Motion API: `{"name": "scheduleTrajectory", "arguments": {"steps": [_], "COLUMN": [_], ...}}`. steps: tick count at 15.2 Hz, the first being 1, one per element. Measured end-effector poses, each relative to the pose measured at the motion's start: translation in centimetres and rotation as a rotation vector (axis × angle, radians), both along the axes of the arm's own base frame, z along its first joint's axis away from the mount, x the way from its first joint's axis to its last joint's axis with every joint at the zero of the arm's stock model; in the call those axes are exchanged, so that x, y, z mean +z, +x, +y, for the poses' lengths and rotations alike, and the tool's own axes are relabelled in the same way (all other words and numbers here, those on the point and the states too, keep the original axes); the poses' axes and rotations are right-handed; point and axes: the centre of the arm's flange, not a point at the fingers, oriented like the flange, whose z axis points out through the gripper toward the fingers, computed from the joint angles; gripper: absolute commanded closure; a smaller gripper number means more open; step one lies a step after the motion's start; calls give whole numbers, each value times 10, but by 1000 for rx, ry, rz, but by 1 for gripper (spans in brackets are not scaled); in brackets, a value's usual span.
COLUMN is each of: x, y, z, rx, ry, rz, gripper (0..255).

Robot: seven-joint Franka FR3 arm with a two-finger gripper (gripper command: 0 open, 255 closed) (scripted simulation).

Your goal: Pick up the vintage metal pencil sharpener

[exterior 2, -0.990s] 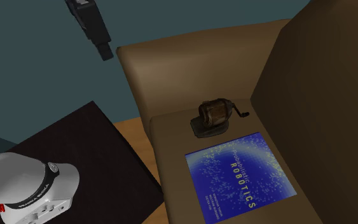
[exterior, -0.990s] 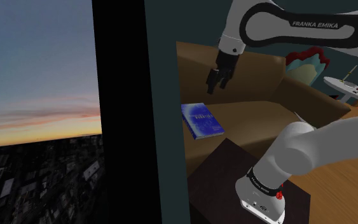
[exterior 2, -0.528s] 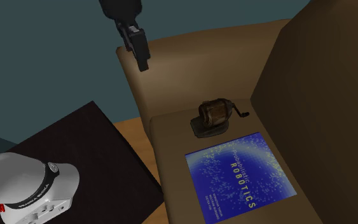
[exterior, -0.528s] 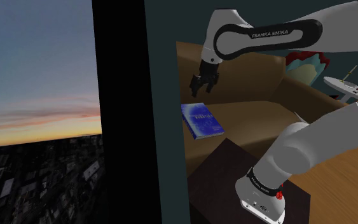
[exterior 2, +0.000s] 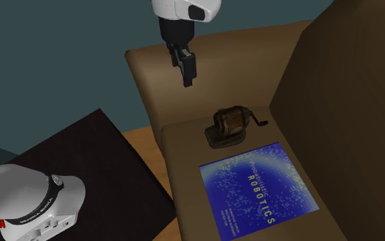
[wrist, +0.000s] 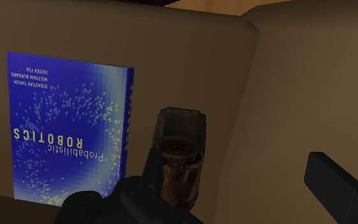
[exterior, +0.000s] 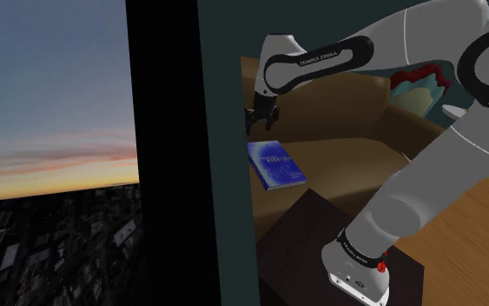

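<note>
A brown, dull-metal pencil sharpener [exterior 2: 230, 125] with a small crank stands upright on a brown sofa seat [exterior 2: 184, 147], just beyond a blue book [exterior 2: 258, 188] titled "Probabilistic Robotics". My black gripper [exterior 2: 187, 79] hangs open over the sofa's armrest [exterior 2: 146, 65], above the sharpener and apart from it. In the wrist view the sharpener [wrist: 179, 159] sits by one finger [wrist: 151, 170], which covers part of it, and the gripper [wrist: 241, 181] holds nothing. In the shoulder view the gripper [exterior: 255, 124] hovers above the book [exterior: 275, 165].
The sofa's tall backrest [exterior 2: 348, 96] rises close beside the sharpener and book. A dark stand top [exterior 2: 81, 171] carries the arm's white base [exterior 2: 33, 205]. Wooden floor [exterior 2: 143, 140] shows between stand and sofa. A teal wall [exterior 2: 40, 68] stands behind.
The gripper has swung from above the stand's side to over the sofa armrest, coming lower and nearer the sharpener. Sharpener and book have not moved.
</note>
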Motion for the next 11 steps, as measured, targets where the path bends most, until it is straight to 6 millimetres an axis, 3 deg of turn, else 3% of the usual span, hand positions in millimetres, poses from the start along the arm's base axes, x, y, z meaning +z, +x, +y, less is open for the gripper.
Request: {"name": "scheduleTrajectory", "arguments": {"steps": [11], "x": [-94], "y": [93], "z": [-56], "rx": [-170], "ry": [-20], "rz": [-17], "gripper": [0]}}
